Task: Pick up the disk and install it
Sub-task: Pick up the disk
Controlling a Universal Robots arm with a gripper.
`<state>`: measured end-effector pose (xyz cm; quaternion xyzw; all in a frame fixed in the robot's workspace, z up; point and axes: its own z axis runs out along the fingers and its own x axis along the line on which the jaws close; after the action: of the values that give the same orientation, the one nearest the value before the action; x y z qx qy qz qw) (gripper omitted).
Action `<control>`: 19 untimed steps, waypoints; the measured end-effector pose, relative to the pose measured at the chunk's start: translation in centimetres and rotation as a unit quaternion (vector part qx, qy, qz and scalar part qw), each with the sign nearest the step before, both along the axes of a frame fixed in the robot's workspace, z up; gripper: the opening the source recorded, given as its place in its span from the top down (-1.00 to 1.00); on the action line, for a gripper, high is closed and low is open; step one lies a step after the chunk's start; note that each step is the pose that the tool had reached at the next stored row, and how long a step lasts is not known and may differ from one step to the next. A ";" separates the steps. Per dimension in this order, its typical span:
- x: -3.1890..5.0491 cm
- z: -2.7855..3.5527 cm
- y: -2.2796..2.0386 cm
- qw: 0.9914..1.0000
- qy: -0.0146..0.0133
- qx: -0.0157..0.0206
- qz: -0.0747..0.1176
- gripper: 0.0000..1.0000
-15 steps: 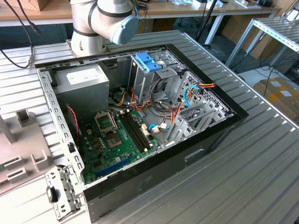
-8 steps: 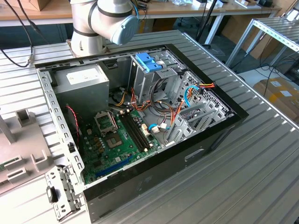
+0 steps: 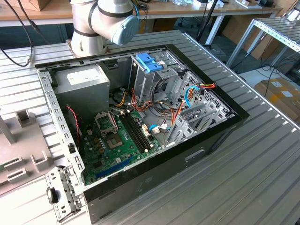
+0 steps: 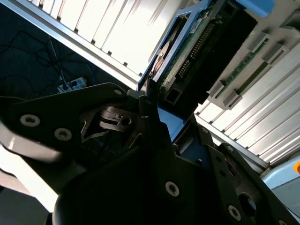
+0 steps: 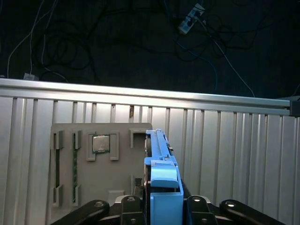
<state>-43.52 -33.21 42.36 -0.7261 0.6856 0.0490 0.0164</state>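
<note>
Jaws clamped on the disk at its blue carrier end. It sat edge-on over the table beside the grey parts tray, not yet in the open case. Risks, my read: plastic rails could flex and let it twist or slip. Loose cables crowding the drive cage could snag it. Tilted entry would jam.

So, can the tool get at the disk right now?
Likely yes: in the first wrist view the disk stands edge-up right at the tool, and nothing shows between them.
</note>
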 end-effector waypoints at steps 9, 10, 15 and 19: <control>0.00 0.97 0.00 1.000 0.000 0.000 0.000 0.26; 0.00 1.12 0.00 1.000 0.000 0.000 0.000 0.26; 0.00 1.82 0.00 1.000 0.000 0.000 0.000 0.26; 0.00 2.31 0.00 1.000 0.000 0.000 0.000 0.26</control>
<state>-43.52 -33.21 44.67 -0.7261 0.6856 0.0490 0.0165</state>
